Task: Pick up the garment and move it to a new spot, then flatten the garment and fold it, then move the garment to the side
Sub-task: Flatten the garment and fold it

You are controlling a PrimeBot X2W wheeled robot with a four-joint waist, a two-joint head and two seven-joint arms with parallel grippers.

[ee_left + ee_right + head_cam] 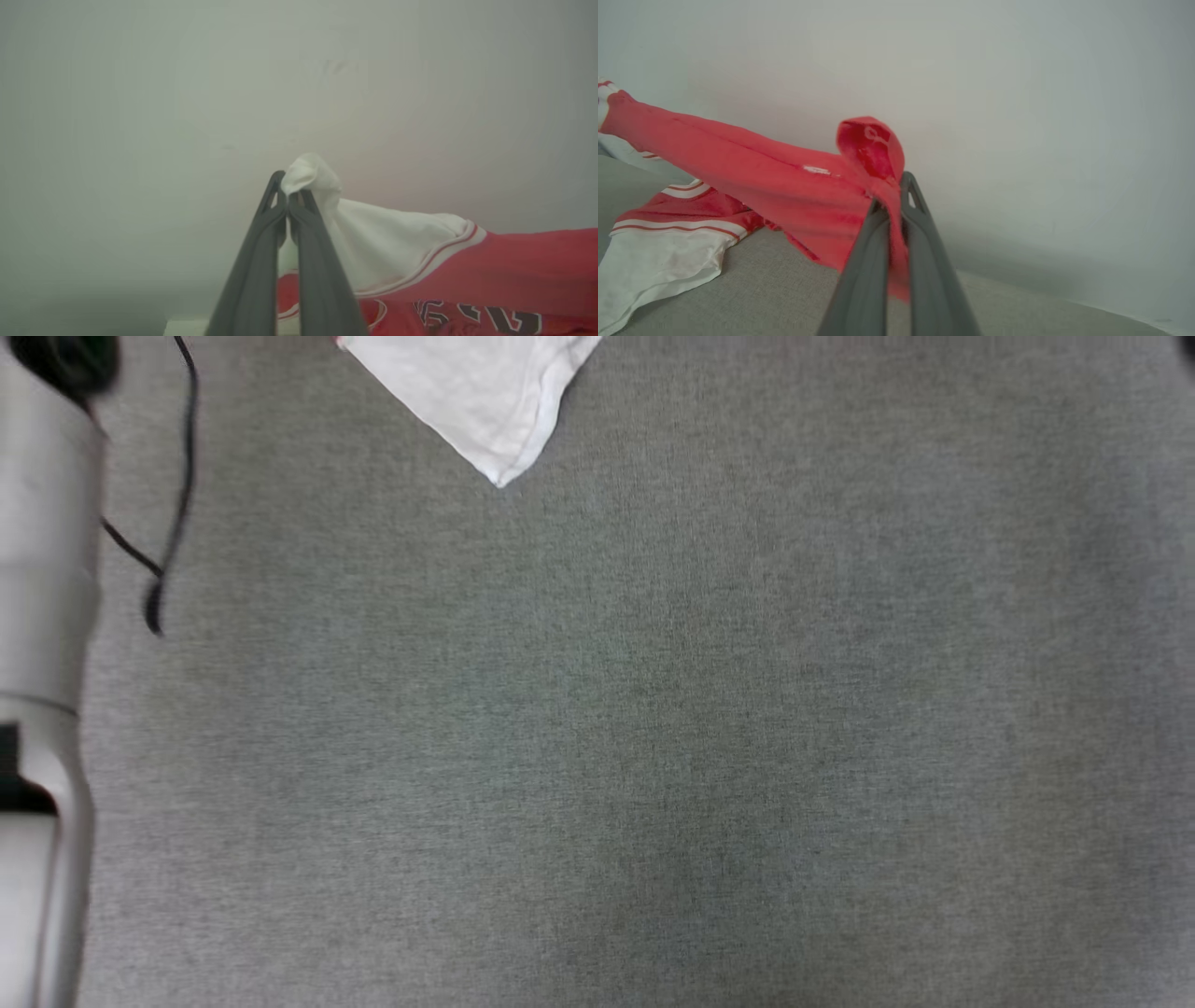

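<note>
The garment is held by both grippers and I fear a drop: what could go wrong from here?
The left gripper pinches only a small tuft of white sleeve; it might slip free. The right gripper grips a bunched red edge, so the garment could land creased. The other sleeve lies on the grey surface and may drag and fold under.

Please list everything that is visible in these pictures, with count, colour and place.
garment: one, red with white sleeves, held up by both grippers, one white sleeve lying on the surface
surface: one, grey, woven look, under the garment
wall: one, pale, behind
cable: one, black, head view's upper left
forearm: one, pale, head view's left edge
left gripper: one, dark grey, jaws shut on white sleeve
right gripper: one, dark grey, jaws shut on red fabric
</note>
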